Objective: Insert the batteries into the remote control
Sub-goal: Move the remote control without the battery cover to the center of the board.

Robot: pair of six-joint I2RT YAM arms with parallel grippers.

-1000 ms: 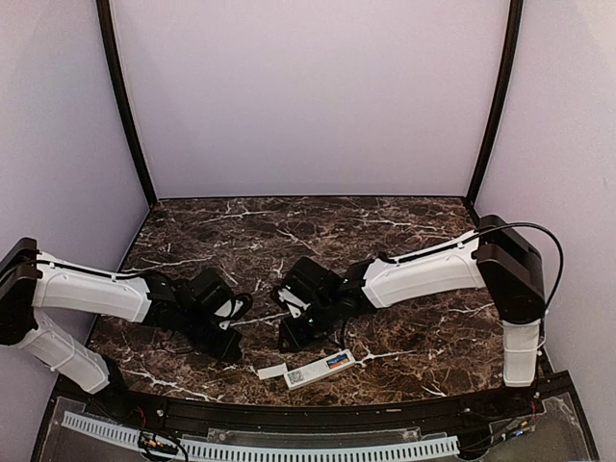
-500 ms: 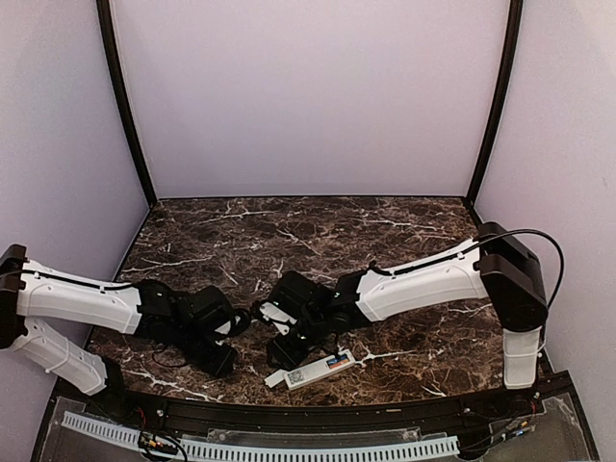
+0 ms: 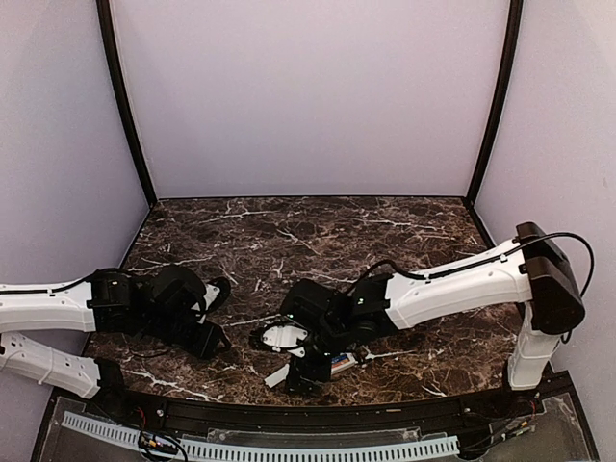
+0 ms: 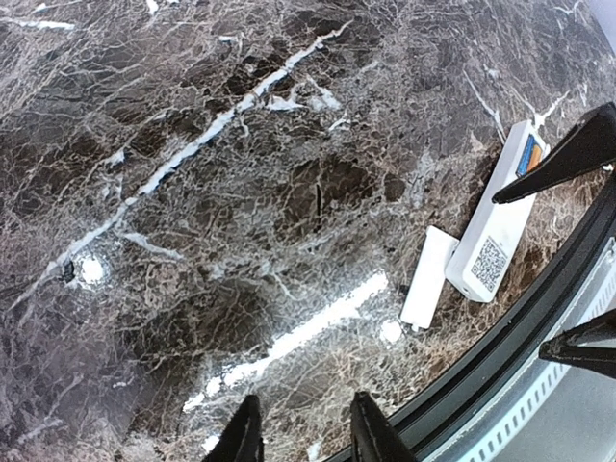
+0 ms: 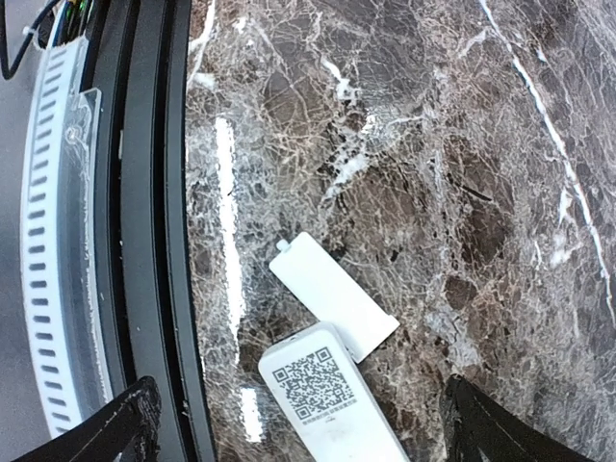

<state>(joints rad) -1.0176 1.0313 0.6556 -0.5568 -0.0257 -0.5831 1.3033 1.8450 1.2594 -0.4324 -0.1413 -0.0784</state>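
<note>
The white remote control [image 5: 332,404] lies back up near the table's front edge, a QR label at its end. At its other end, orange and blue batteries [image 4: 527,154] sit side by side in the open compartment. The loose white battery cover [image 5: 332,294] lies flat against the remote's end. My right gripper [image 5: 298,390] hangs wide open just above the remote, one finger on each side, touching nothing. In the top view it [image 3: 306,373] hides most of the remote [image 3: 339,363]. My left gripper [image 4: 306,438] is open and empty, off to the left of the cover [image 4: 428,277].
A black raised rim [image 5: 154,221] and a white slotted strip [image 5: 58,241] run along the front edge, close beside the remote. The dark marble table [image 3: 318,241] stretches back to lilac walls.
My right gripper moved toward the front edge, over the remote, and opened wide. My left arm lifted and its jaws parted.
</note>
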